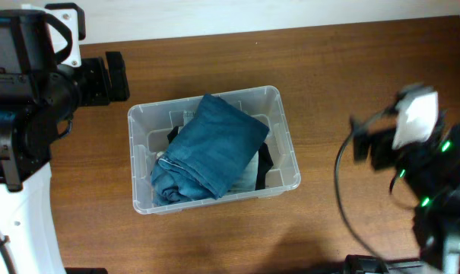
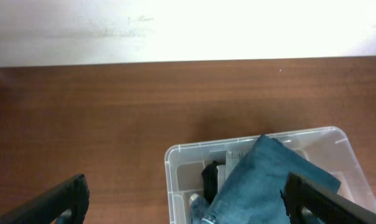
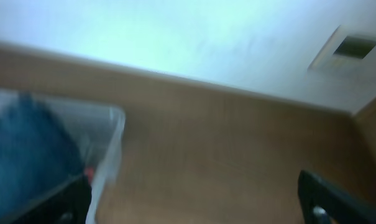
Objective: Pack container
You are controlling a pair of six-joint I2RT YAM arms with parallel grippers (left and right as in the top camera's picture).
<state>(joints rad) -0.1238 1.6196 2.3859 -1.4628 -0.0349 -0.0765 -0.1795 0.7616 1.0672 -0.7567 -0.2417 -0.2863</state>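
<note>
The clear plastic container point(image 1: 284, 141) stands mid-table, holding folded blue jeans point(image 1: 213, 148) over a black item point(image 1: 264, 160) and something pale. The left wrist view shows the container point(image 2: 175, 180) with the jeans point(image 2: 265, 180) and a black item point(image 2: 210, 179) inside. My left gripper point(image 2: 188, 214) is open and empty, raised at the table's back left. My right gripper point(image 3: 197, 202) is open and empty over bare table, right of the container point(image 3: 113, 155). That view is blurred, with the jeans point(image 3: 26, 155) at its left.
The wooden table point(image 1: 351, 91) meets a white wall along the back edge. The left arm's base point(image 1: 17, 91) stands at far left, and the right arm point(image 1: 420, 144) with its cable is at far right.
</note>
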